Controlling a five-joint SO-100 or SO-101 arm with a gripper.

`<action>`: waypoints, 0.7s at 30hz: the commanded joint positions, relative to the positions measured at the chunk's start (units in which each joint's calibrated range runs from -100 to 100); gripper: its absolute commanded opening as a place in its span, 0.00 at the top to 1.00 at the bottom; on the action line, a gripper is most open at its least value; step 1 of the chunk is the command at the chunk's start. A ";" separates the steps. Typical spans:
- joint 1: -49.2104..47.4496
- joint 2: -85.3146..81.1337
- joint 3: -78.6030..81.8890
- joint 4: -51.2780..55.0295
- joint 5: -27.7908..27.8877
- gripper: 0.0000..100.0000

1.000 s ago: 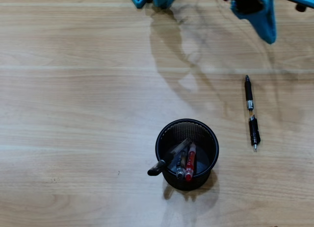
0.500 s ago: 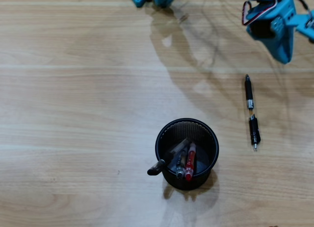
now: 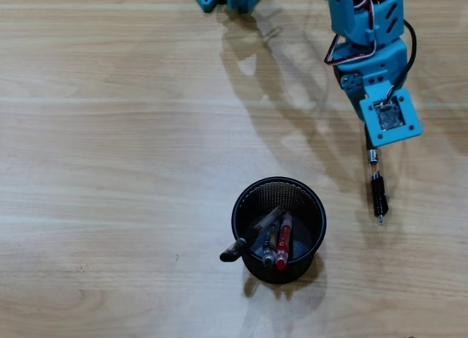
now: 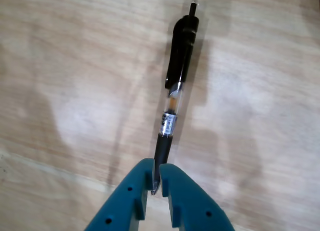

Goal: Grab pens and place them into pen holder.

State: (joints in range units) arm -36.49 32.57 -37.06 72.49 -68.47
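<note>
Worktop (image 3: pixel 110 170): pale wood-grain surface, carrying all listed items.

Pen holder (image 3: pixel 316 206): round black wire-mesh cup, upright, in the lower middle of the overhead view. Contents: three pens leaning toward its lower-left wall. Red pen (image 3: pixel 284 241), rightmost of the three. Grey and clear pen (image 3: pixel 270 244), just beside the red one on its left. Clear pen with black cap (image 3: pixel 248 239), tilted, its black end reaching over the rim at lower left.

Black and clear pen (image 3: pixel 378 195): lying flat on the worktop, right of the pen holder and apart from it, running up-down in the overhead view. Upper part hidden there beneath the arm. In the wrist view (image 4: pixel 175 96) it shows a black clip end farthest from the camera, a clear middle barrel with a label and a black grip section nearest the tool.

Tool (image 4: pixel 156 178): blue, two fingers set narrow, a thin slot between them. The pen's near tip shows in that slot; firm contact cannot be told.
</note>
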 commanded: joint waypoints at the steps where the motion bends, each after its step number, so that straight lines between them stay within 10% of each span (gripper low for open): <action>1: -1.41 2.16 -5.53 0.30 -0.44 0.98; 21: -4.41 9.72 -10.48 -0.90 -1.15 0.78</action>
State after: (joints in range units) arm -39.65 40.80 -42.83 72.40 -69.35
